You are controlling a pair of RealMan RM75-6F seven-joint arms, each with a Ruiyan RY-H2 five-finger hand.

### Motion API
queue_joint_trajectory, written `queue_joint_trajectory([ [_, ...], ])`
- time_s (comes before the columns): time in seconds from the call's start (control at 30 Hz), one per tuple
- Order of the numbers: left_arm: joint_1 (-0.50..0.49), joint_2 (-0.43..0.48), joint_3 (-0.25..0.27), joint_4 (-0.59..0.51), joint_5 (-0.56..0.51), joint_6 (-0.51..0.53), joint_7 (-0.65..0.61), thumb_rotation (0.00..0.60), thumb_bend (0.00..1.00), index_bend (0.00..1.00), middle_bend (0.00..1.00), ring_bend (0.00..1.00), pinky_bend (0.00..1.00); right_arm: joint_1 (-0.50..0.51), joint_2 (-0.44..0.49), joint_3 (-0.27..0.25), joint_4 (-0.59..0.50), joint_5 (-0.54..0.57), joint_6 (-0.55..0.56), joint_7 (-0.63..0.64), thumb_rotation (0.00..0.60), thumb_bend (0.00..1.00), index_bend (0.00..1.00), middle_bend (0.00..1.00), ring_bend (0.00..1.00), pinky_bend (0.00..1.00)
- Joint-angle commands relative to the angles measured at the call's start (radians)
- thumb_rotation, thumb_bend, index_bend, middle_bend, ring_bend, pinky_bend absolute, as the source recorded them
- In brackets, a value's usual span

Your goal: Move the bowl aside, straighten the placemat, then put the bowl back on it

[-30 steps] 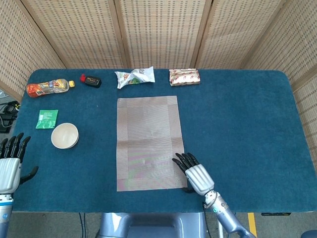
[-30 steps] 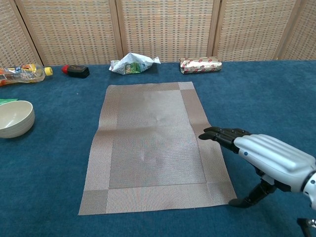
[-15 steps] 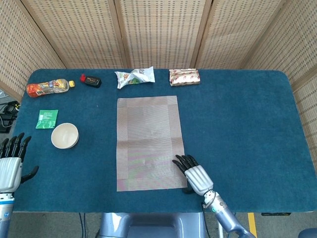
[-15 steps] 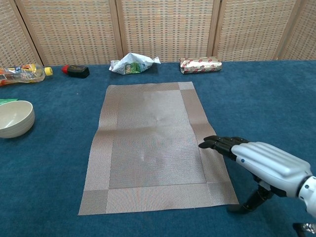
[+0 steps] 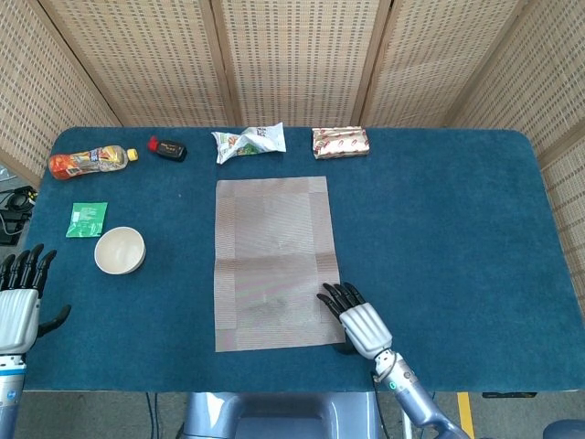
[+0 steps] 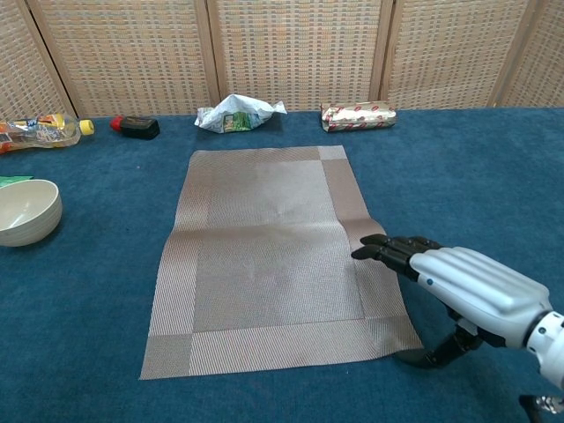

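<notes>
The grey-brown woven placemat (image 5: 270,247) (image 6: 264,238) lies lengthwise in the middle of the blue table, buckled across its middle. Its near right corner is lifted off the cloth. My right hand (image 5: 355,322) (image 6: 463,284) is at that corner. Its fingers (image 6: 388,249) lie on top of the mat's right border and the thumb reaches under the raised edge, but the hand does not yet grip the mat. The cream bowl (image 5: 120,250) (image 6: 26,210) stands upright on the table, left of the mat and apart from it. My left hand (image 5: 18,306) hovers open at the table's near left edge, holding nothing.
Along the far edge lie an orange drink bottle (image 5: 90,161) (image 6: 35,130), a black item with a red cap (image 5: 168,148) (image 6: 134,127), a crumpled snack bag (image 5: 249,140) (image 6: 238,113) and a wrapped packet (image 5: 340,142) (image 6: 357,115). A green sachet (image 5: 87,219) lies behind the bowl.
My right hand has moved down slightly. The placemat has buckled across its middle and its near right corner has risen. The left hand and bowl have stayed put.
</notes>
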Motion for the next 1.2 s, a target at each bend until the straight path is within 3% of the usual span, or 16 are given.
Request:
queue_joint_trajectory([
  [0.03,0.0,0.001,0.0,0.0,0.0,-0.005,0.0,0.6,0.23,0.07,0.0,0.0,0.0,-0.004,-0.024,-0.012,0.049,-0.052,0.058,0.074,0.6,0.47,0.13,0.0,0.0,0.04],
  [0.37,0.003,0.006,-0.006,-0.007,0.0,-0.004,-0.007,0.6,0.23,0.07,0.0,0.0,0.0,-0.003,-0.038,-0.028,0.094,-0.051,0.05,0.124,0.6,0.52,0.14,0.0,0.0,0.04],
  [0.53,0.002,0.006,-0.007,-0.006,-0.004,-0.011,-0.007,0.6,0.23,0.07,0.0,0.0,0.0,-0.004,-0.055,-0.026,0.122,-0.061,0.073,0.169,0.6,0.48,0.3,0.01,0.0,0.06],
  [0.7,0.002,0.007,-0.009,-0.008,-0.01,-0.018,-0.005,0.6,0.23,0.07,0.0,0.0,0.0,-0.006,-0.087,-0.016,0.176,-0.082,0.122,0.203,0.6,0.46,0.46,0.12,0.0,0.12],
  [0.93,0.002,0.008,-0.012,-0.011,-0.013,-0.02,-0.003,0.6,0.23,0.08,0.0,0.0,0.0,-0.008,-0.119,-0.018,0.237,-0.095,0.153,0.253,0.6,0.46,0.53,0.16,0.0,0.13],
  [1.2,0.003,0.008,-0.013,-0.012,-0.013,-0.023,-0.004,0.6,0.23,0.08,0.0,0.0,0.0,-0.009,-0.126,-0.02,0.251,-0.093,0.16,0.26,0.6,0.54,0.56,0.17,0.0,0.13],
])
